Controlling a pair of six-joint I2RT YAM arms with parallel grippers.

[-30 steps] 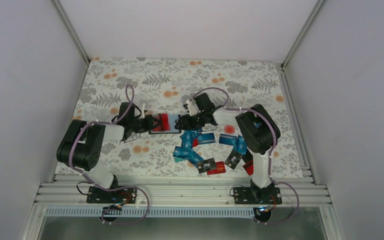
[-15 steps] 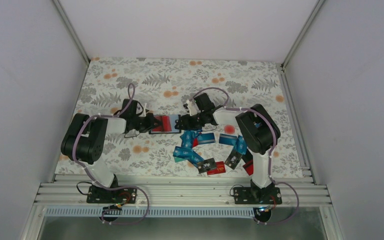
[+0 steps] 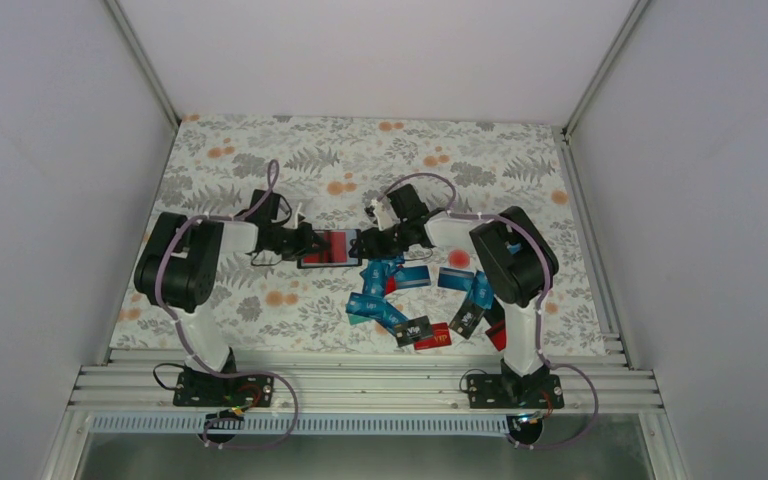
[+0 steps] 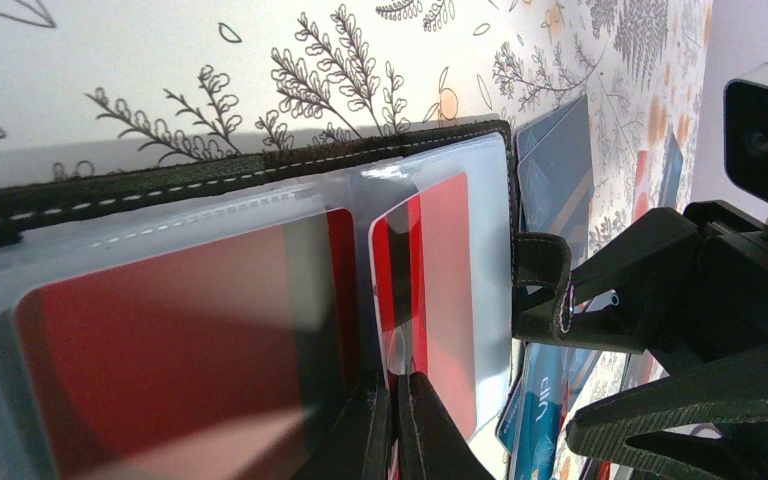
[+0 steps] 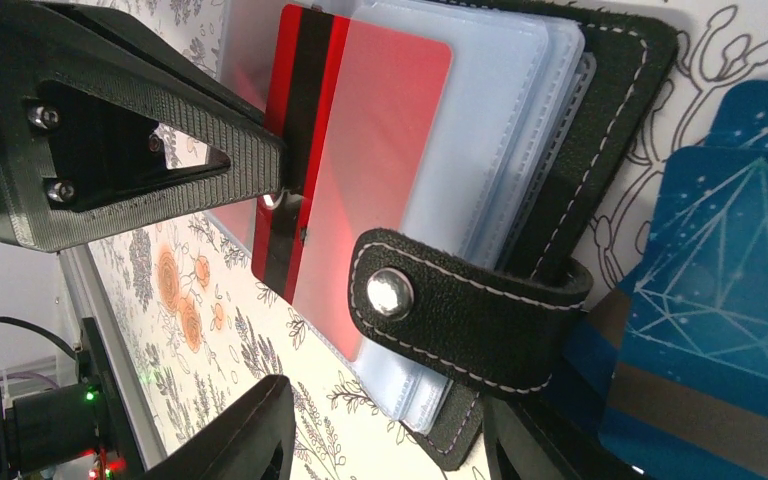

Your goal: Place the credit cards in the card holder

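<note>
Since a second earlier the left arm's elbow had swung farther up the desk (image 3: 360,150). Its left tool (image 4: 393,400) sat at the open card holder (image 3: 330,248), pinched nearly closed on a red card (image 5: 360,150) partly inside a clear sleeve. The right tool (image 3: 368,244) gaped wide around the holder's strap (image 5: 460,310), gripping nothing. Loose credit cards (image 3: 405,305) lay just beside the holder, rightward.

Fern-and-flower table cover (image 3: 260,160) — plain white walls (image 3: 360,50).

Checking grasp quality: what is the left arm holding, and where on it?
The left gripper pinches a red card by its black-striped edge.
</note>
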